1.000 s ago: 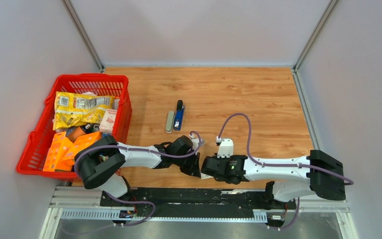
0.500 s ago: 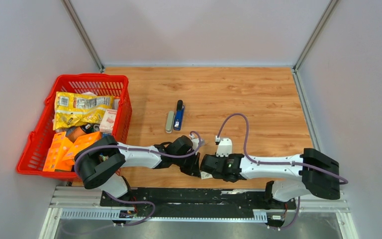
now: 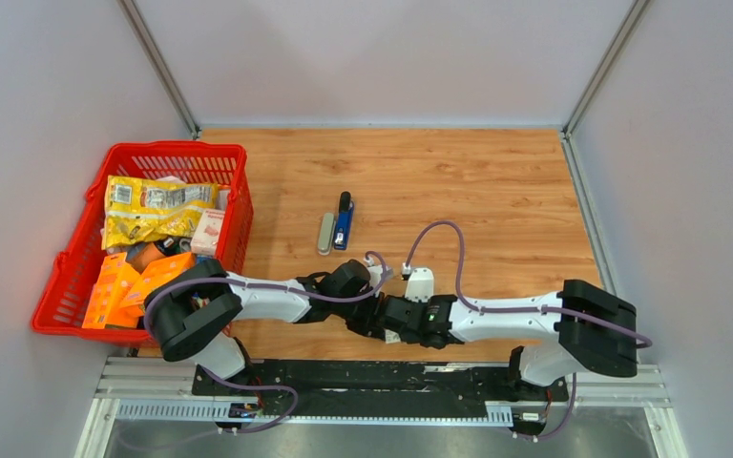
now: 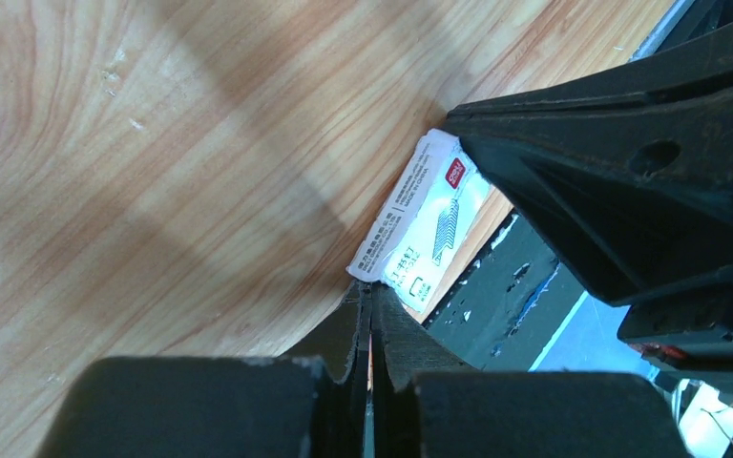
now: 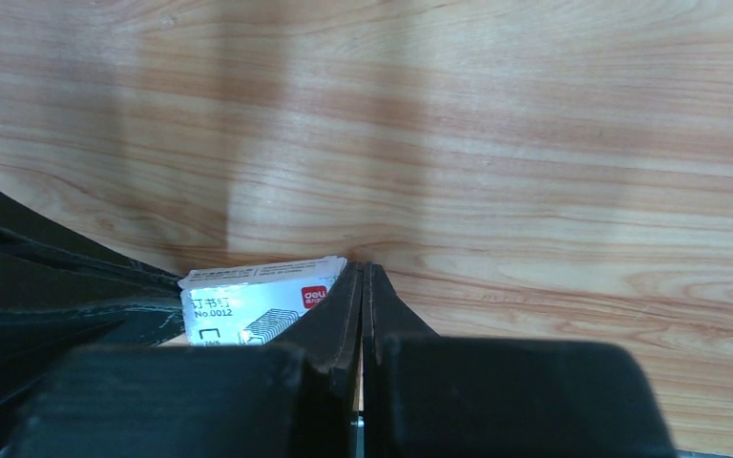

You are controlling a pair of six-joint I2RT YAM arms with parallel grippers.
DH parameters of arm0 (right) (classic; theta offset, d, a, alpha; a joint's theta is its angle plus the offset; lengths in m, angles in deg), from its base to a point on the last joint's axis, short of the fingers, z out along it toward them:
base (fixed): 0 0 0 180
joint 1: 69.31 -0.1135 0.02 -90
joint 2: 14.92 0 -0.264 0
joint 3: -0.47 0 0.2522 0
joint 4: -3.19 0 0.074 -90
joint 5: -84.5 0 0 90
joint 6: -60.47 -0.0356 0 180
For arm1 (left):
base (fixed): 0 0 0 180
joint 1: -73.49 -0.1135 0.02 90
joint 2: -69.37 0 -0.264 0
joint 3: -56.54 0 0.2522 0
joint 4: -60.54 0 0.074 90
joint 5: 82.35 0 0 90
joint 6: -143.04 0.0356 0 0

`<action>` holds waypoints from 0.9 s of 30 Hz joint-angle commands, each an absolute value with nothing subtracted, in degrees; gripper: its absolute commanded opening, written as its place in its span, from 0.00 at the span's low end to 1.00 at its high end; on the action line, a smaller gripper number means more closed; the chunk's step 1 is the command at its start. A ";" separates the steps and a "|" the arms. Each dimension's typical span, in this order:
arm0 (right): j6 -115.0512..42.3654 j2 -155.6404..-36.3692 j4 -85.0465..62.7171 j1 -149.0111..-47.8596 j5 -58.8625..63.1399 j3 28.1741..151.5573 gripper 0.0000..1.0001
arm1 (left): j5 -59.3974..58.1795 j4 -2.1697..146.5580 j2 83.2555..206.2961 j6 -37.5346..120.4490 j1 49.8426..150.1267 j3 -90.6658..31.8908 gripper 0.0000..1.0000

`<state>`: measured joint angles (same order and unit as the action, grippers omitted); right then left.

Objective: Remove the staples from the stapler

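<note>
On the wooden table (image 3: 458,181) are laid a blue stapler (image 3: 344,221) and a grey stapler (image 3: 325,233), side by side; a white packet (image 4: 420,229) at the near edge; a red basket (image 3: 240,215) at left.

- Wooden worktop (image 3: 496,191): orange-brown, darker wavy grain.
- Red plastic lattice basket (image 3: 174,148), left edge: solid red.
- Crinkled foil snack bag (image 3: 148,210): yellow, dark print.
- Flat card packs (image 3: 124,286): orange.
- Slim blue-and-black stapler (image 3: 343,229), mid-worktop: blue body, black far end.
- Small oblong grey stapler (image 3: 325,234): plain pale grey.
- Small white rectangular printed packet (image 4: 420,229), near edge: white, black text, red logo, grey staple graphic.
- Left gripper (image 4: 367,296), right gripper (image 5: 363,272): black.
- Left arm (image 3: 267,301), right arm (image 3: 515,320): white shells, black joints.
- Looped cables (image 3: 458,239): purple.
</note>
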<state>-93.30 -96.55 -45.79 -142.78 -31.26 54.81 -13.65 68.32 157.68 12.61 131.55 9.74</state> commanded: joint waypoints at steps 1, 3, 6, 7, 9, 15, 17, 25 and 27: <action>-93.07 -98.42 -40.55 -143.49 -28.71 56.77 0.00 | -13.00 68.41 159.54 13.84 131.84 9.38 0.00; -93.16 -98.86 -39.49 -143.49 -27.92 56.77 0.00 | -12.92 68.24 159.90 13.84 131.93 9.38 0.00; -93.42 -99.12 -38.00 -143.49 -26.86 57.03 0.00 | -13.26 68.15 160.07 13.93 131.85 9.21 0.00; -93.60 -99.04 -37.82 -143.49 -26.69 57.03 0.00 | -13.18 68.23 160.07 13.93 131.84 9.21 0.00; -93.51 -98.77 -37.73 -143.49 -26.60 56.86 0.00 | -13.27 68.23 159.90 14.01 131.93 9.12 0.00; -93.78 -96.93 -41.59 -143.23 -29.32 56.07 0.00 | -12.91 69.11 158.76 14.28 131.84 9.30 0.00; -93.95 -95.96 -42.65 -142.70 -30.02 55.19 0.02 | -12.57 69.81 158.14 14.71 131.93 9.12 0.00; -92.55 -91.13 -47.03 -140.59 -33.97 54.13 0.19 | -8.97 74.03 153.40 16.73 131.84 7.72 0.00; -91.32 -89.90 -49.41 -139.80 -35.99 55.18 0.24 | -7.30 77.54 151.99 17.61 131.84 6.75 0.04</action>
